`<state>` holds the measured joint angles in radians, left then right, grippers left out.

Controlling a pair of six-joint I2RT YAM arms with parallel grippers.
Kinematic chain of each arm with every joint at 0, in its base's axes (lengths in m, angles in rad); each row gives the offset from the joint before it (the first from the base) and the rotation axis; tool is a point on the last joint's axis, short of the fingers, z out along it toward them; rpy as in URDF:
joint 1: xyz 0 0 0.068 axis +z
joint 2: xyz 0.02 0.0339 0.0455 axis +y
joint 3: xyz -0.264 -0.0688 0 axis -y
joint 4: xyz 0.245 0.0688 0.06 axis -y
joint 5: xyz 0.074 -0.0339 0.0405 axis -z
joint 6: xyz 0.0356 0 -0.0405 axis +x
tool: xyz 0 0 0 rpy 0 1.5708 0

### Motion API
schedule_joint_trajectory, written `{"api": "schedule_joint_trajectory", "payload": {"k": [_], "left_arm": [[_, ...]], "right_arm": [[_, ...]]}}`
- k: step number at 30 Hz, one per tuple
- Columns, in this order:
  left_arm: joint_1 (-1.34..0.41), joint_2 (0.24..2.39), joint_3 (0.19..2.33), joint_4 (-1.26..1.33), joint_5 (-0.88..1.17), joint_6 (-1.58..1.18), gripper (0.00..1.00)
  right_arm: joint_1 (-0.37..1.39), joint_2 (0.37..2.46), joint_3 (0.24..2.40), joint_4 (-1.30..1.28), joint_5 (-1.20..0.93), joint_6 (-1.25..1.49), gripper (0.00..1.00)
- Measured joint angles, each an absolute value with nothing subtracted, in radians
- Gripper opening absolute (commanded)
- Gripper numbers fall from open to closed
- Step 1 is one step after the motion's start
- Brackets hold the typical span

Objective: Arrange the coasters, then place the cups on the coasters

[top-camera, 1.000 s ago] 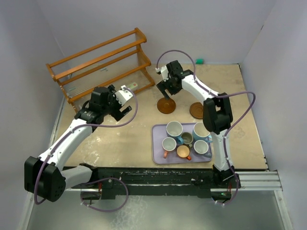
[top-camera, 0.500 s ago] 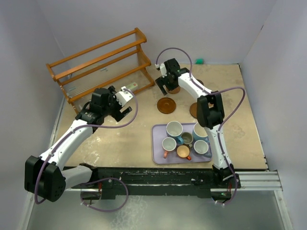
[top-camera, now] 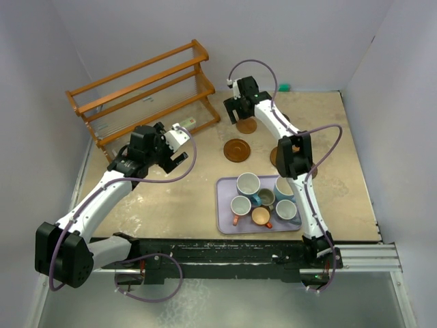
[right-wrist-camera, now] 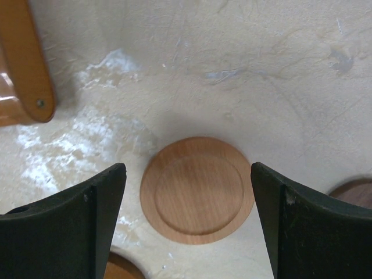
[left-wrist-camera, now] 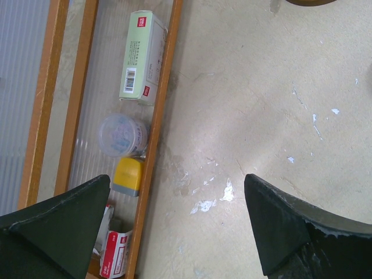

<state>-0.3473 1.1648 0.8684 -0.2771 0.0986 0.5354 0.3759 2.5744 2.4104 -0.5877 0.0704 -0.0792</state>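
Right wrist view shows the right pincer (right-wrist-camera: 187,174) released, jaws spread wide, directly above a round light-brown coaster (right-wrist-camera: 197,190) lying flat on the desk (right-wrist-camera: 279,70) beside the rack (right-wrist-camera: 23,70), far from the released left pincer (top-camera: 179,145).

No legible txt. Pale-green box (left-wrist-camera: 142,56) in rack (left-wrist-camera: 164,99), far left: barcode + small red logos, print too small to read. Red/white packet (left-wrist-camera: 113,256) nearer: lettering blurred.
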Motion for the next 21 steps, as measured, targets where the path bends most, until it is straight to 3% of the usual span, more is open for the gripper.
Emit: {"api": "schedule_joint_trajectory", "payload": {"k": [14, 21], "left_arm": [[-0.347, 1.155, 0.862, -0.276, 0.099, 0.543, 0.93], [-0.347, 1.151, 0.856, -0.276, 0.099, 0.543, 0.93]], "right_arm": [[0.362, 2.643, 2.476, -0.635, 0.137, -0.037, 0.84], [0.327, 2.560, 2.342, -0.653, 0.136, -0.027, 0.80]]}}
